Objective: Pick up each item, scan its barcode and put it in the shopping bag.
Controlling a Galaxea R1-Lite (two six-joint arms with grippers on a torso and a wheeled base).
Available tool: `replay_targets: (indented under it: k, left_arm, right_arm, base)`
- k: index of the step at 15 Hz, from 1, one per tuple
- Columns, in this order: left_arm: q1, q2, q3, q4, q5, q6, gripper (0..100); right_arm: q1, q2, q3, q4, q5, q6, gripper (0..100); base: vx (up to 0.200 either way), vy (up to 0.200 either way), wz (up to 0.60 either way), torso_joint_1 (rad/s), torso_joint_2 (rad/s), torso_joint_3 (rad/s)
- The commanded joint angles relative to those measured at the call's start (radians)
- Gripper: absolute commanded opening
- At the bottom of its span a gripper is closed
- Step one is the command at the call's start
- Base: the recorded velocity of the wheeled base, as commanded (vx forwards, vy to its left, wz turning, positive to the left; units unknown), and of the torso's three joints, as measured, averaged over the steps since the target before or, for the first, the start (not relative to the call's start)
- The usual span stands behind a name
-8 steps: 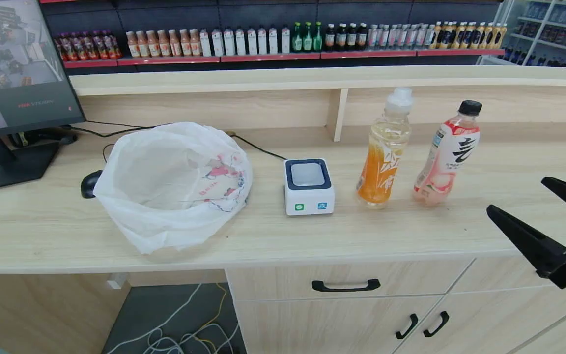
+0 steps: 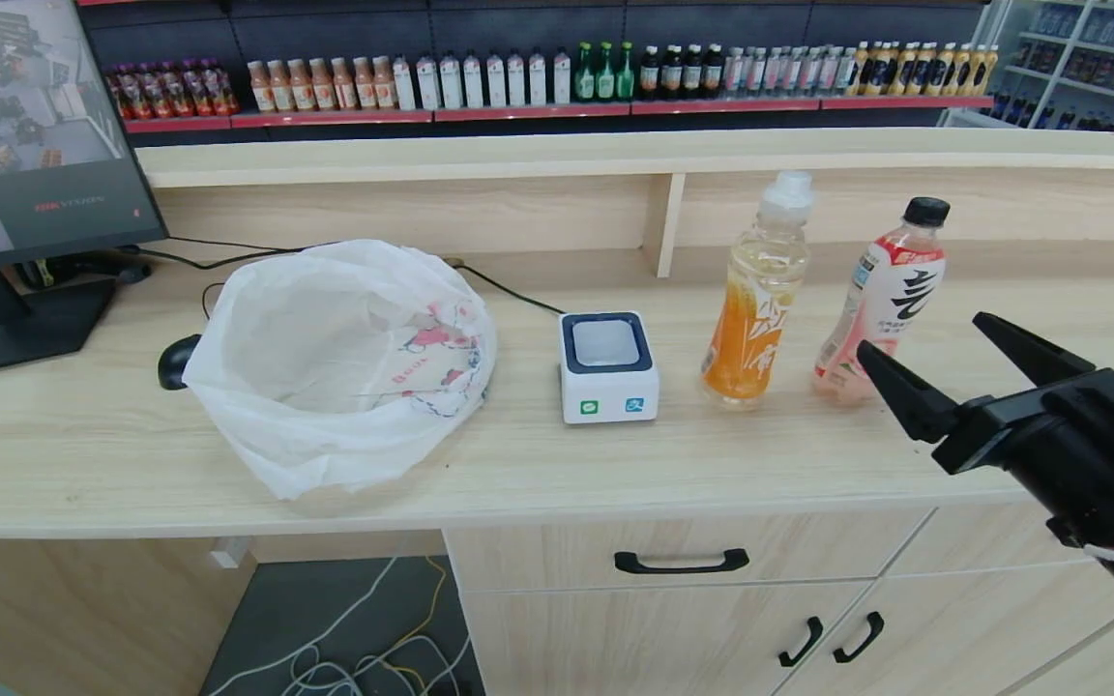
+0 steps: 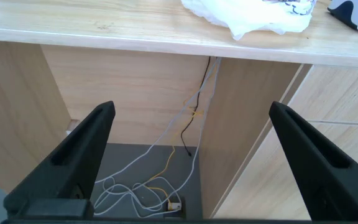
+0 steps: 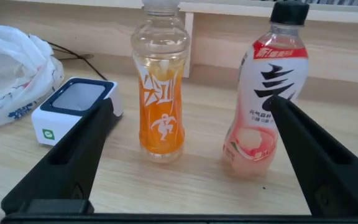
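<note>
Looking at a light wood counter [image 2: 538, 454] with drawers under the front edge. Over at the far left corner, a dark monitor [image 2: 25, 126] on its stand. Next up, the white plastic shopping bag [image 2: 344, 358], slumped open on the left half, about midway between back and front edge. Then the right claw [image 2: 921, 333], hanging over the right front corner, spread wide with nothing in it, aimed at the two drinks, near the pink one but not touching. Left claw [image 3: 191, 107] sitting a little higher than the counter top, out in front of the left front edge, also spread wide and holding nothing, facing loose cables [image 3: 160, 186] on the floor. On the right half, two bottles upright, side by side, apart: orange drink bottle [image 2: 758, 300] with a pale cap, then pink peach drink bottle [image 2: 881, 304] with a black cap, closer to the right end. Small white barcode scanner [image 2: 608, 365] mid-counter, between bag and orange bottle, touching neither. Black mouse [image 2: 175, 362] tucked just beside the bag, toward the left end.
</note>
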Motion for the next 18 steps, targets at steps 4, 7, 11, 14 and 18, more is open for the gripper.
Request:
replay_targets:
  k: [4,7,11,14,18]
  left_arm:
    - [0.000,0.000,-0.001,0.000,0.001,0.001,100]
    - [0.000,0.000,0.000,0.000,0.001,0.001,100]
    - [0.000,0.000,-0.001,0.000,0.001,-0.001,100]
    - [0.000,0.000,0.000,-0.002,0.001,0.001,100]
    - [0.000,0.000,0.000,-0.003,0.001,0.001,100]
  right_arm:
    - [0.091,0.141,-0.083,-0.005,-0.068,0.035,100]
    - [0.086,0.165,-0.109,-0.007,-0.070,0.041,100]
    - [0.089,0.217,-0.180,-0.011,-0.071,-0.009,100]
    - [0.078,0.271,-0.216,-0.024,-0.080,-0.008,100]
    - [0.083,0.312,-0.226,-0.031,-0.097,0.027,100]
  base:
    - [0.000,0.000,0.00,0.000,0.00,0.000]
    - [0.000,0.000,0.00,0.000,0.00,0.000]
    - [0.000,0.000,0.00,0.000,0.00,0.000]
    - [0.000,0.000,0.00,0.000,0.00,0.000]
    - [0.000,0.000,0.00,0.000,0.00,0.000]
